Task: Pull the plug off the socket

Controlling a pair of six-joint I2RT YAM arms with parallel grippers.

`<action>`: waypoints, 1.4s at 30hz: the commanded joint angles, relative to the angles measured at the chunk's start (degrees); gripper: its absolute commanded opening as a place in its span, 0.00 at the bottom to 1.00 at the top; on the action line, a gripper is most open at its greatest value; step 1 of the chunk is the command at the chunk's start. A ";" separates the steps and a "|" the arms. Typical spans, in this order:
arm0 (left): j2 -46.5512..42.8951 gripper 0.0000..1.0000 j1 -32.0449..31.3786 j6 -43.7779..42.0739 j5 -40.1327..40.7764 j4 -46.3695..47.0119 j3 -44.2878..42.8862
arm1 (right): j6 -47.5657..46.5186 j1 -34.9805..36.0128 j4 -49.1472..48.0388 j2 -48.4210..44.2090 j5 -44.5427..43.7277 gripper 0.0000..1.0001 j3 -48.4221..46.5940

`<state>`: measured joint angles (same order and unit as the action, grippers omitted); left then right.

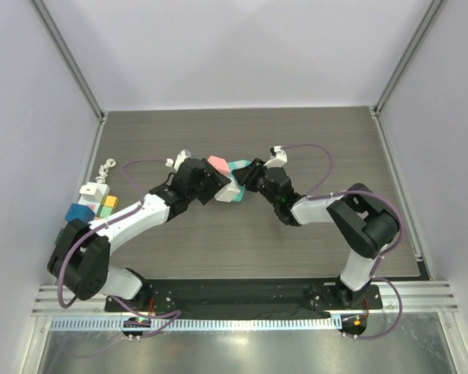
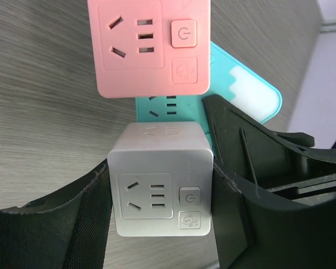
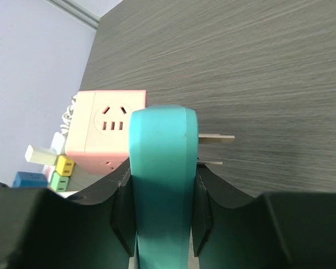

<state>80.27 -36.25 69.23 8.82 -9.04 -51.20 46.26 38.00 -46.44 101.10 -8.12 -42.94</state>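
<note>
My left gripper [image 1: 216, 189] is shut on a white cube socket [image 2: 159, 185], its fingers [image 2: 84, 218] pressing both sides. A pink cube socket [image 2: 151, 47] sits just beyond the white one, touching or joined to it; I cannot tell which. My right gripper [image 1: 254, 176] is shut on a teal plug adapter [image 3: 159, 185]. Its two metal prongs [image 3: 215, 137] stick out bare to the right, in no socket. The teal adapter [image 2: 241, 89] lies close behind the white and pink cubes. All are held above the table near its middle [image 1: 232, 179].
At the table's left edge lie a white power strip with coiled cord [image 1: 93, 187], a blue cube [image 1: 79, 212], a yellow cube [image 1: 109, 202] and a green cube [image 1: 104, 210]. Grey walls enclose the table on three sides.
</note>
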 commanded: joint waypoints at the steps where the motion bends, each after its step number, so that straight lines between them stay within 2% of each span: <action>1: -4.25 0.00 0.91 5.46 -16.25 19.20 3.46 | -9.52 -2.49 3.48 1.20 -11.41 0.01 1.98; 3: -4.33 0.00 1.01 7.76 -17.34 24.22 5.66 | -6.90 -4.24 -1.44 2.08 -8.07 0.01 3.90; 5: -5.47 0.00 0.31 4.45 -14.46 23.46 5.85 | -5.23 -5.21 -5.84 2.35 -3.93 0.01 5.58; 6: -6.34 0.00 -0.39 2.33 -11.23 21.71 4.89 | -5.13 -5.39 -6.64 2.17 -3.49 0.01 5.76; 7: -8.35 0.00 -2.92 -1.43 -7.10 14.47 3.66 | -5.21 -5.48 -6.39 1.82 -2.70 0.01 5.67; 8: -9.07 0.00 -4.69 -4.86 3.12 10.05 2.00 | -5.22 -5.48 -6.74 1.73 -2.17 0.01 5.76; 9: -9.43 0.00 -6.36 -9.94 7.31 5.05 -1.59 | -4.43 -5.57 -7.26 1.65 -2.16 0.01 5.93; 10: -9.43 0.00 -8.81 -11.56 10.40 -0.14 -2.84 | -4.16 -5.74 -7.09 2.25 -1.90 0.01 5.67; 11: -9.43 0.00 -9.80 -12.71 14.95 -1.67 -3.64 | -3.55 -6.00 -7.09 2.61 -0.94 0.01 5.59; 15: -9.69 0.00 -15.16 -21.32 21.23 -2.13 -4.44 | -0.21 -6.97 -10.15 4.81 1.70 0.01 5.50; 17: -10.83 0.00 -13.86 -21.34 17.05 2.07 -2.78 | -0.29 -6.97 -10.43 4.90 1.88 0.01 5.32; 18: -11.53 0.00 -12.54 -19.16 10.23 3.92 -0.33 | -0.47 -6.89 -10.34 4.72 1.36 0.01 5.41; 19: -12.41 0.00 -9.66 -12.17 7.29 5.85 1.26 | -0.90 -6.89 -10.34 4.63 1.27 0.01 5.41; 22: -14.35 0.00 -5.08 1.29 -2.10 11.58 5.48 | -1.17 -7.06 -10.25 3.93 0.39 0.01 5.85; 26: -15.23 0.00 -4.09 9.94 -5.30 12.29 6.55 | -1.69 -6.97 -10.17 3.14 -0.93 0.01 6.37; 29: -15.93 0.00 -4.62 9.35 -2.51 6.86 4.10 | -2.31 -6.89 -9.64 2.18 -3.47 0.01 6.81; 30: -15.93 0.00 -5.05 7.86 -1.27 1.79 3.13 | -3.88 -6.71 -7.90 1.22 -4.61 0.01 6.55; 33: -15.58 0.00 -5.06 7.41 -1.78 1.65 3.03 | -7.05 -5.22 -6.22 0.07 -8.14 0.01 6.03; 34: -15.50 0.00 -4.45 8.10 -3.53 5.92 3.82 | -8.28 -4.17 -5.60 -0.55 -8.84 0.01 5.76; 35: -15.15 0.00 -3.66 10.20 -9.20 11.09 5.31 | -9.60 -3.20 -4.29 -0.99 -12.06 0.01 5.33; 36: -14.71 0.00 -2.52 16.66 -13.52 17.41 11.15 | -11.18 -2.85 -3.32 -1.25 -12.70 0.01 4.89; 37: -13.31 0.00 -1.20 19.94 -15.48 29.05 13.30 | -11.28 -2.67 -3.49 -1.43 -12.88 0.01 4.88; 38: -12.86 0.00 -1.02 20.85 -16.98 30.12 14.28 | -11.19 -2.49 -3.40 -1.34 -12.36 0.01 4.79; 39: -12.86 0.00 -0.84 20.16 -17.43 28.83 12.89 | -11.02 -2.49 -3.75 -1.17 -12.18 0.01 4.71; 40: -13.73 0.00 -1.45 15.54 -14.13 22.37 9.66 | -11.02 -2.49 -3.58 -1.08 -11.92 0.01 4.62; 41: -14.43 0.00 -1.80 12.62 -14.09 17.35 9.63 | -10.93 -2.49 -3.57 -1.08 -11.92 0.01 4.62; 42: -15.48 0.00 -2.68 7.90 -4.70 10.86 7.71 | -10.75 -2.40 -3.75 -1.34 -12.01 0.01 4.88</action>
<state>70.43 -37.06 81.25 3.16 1.48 -37.17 41.98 38.17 -53.98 99.15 -5.26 -37.43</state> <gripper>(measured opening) 0.616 0.400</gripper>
